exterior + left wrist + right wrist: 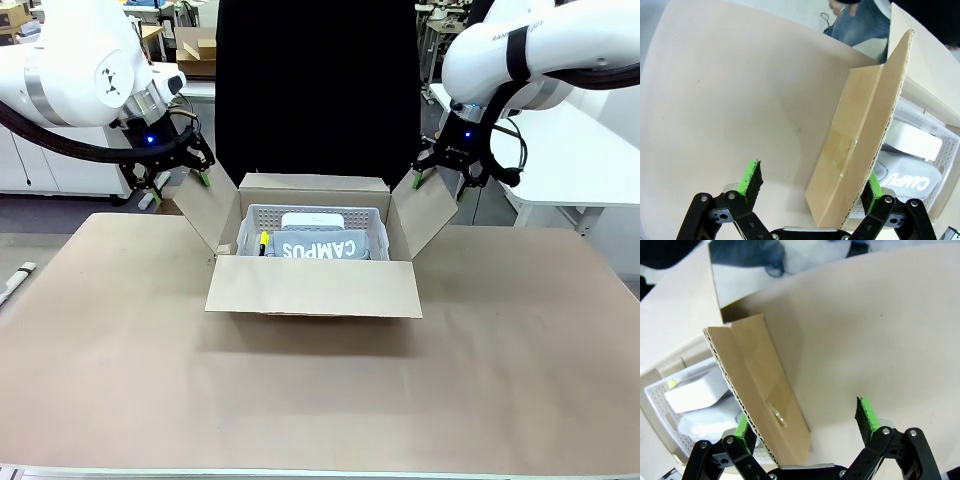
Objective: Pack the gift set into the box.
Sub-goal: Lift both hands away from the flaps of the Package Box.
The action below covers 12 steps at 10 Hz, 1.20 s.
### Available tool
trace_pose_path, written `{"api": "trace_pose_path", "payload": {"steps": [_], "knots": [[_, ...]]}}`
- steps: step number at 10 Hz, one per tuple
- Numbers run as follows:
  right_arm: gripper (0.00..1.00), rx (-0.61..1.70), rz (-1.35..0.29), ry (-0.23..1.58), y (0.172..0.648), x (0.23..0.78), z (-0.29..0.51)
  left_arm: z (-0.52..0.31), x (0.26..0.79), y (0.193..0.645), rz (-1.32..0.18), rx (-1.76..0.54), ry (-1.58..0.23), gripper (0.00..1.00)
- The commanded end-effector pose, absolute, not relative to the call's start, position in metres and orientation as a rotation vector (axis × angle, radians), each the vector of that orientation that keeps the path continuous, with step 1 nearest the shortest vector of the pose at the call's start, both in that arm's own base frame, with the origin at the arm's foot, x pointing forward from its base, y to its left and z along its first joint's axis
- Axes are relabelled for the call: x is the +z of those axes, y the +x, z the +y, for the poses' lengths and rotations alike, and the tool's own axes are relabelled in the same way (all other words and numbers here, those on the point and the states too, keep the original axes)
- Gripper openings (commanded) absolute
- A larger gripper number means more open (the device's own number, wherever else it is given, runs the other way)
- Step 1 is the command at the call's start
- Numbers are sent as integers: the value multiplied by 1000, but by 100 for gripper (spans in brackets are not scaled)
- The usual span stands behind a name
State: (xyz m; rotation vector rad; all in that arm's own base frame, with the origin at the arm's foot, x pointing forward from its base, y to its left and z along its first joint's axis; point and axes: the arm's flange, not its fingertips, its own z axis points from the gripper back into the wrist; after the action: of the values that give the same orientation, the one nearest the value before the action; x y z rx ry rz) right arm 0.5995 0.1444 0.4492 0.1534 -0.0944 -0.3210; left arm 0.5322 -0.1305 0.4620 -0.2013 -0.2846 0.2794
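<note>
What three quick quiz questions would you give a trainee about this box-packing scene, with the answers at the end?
1. True or false: the gift set lies inside the box.
2. What stands between the fingers of the left gripper? A: the box's left flap. B: the gift set. C: a person's hand.
3. Fill the gap: the jaws of the right gripper are ___.

Key: 1 true. 2 A. 3 open.
</note>
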Motion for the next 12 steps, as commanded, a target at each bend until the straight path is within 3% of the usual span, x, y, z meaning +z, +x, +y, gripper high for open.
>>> {"api": "trace_pose_path", "payload": {"steps": [1,6,7,8,10,12], "knots": [[100,-340,-115,129,599,452,145,-132,464,532,-283,294,-184,100],[100,-321,-94,153,599,449,144,-131,462,532,-285,279,-201,100],[100,-279,-25,232,593,474,142,-128,483,526,-208,241,-278,100],[100,-191,18,424,579,509,134,-121,511,515,-157,219,-360,100],[100,-42,148,897,543,570,98,-86,551,492,-59,29,-849,100],[100,-118,227,1235,538,579,44,-37,539,496,37,-82,-1357,100]]}}
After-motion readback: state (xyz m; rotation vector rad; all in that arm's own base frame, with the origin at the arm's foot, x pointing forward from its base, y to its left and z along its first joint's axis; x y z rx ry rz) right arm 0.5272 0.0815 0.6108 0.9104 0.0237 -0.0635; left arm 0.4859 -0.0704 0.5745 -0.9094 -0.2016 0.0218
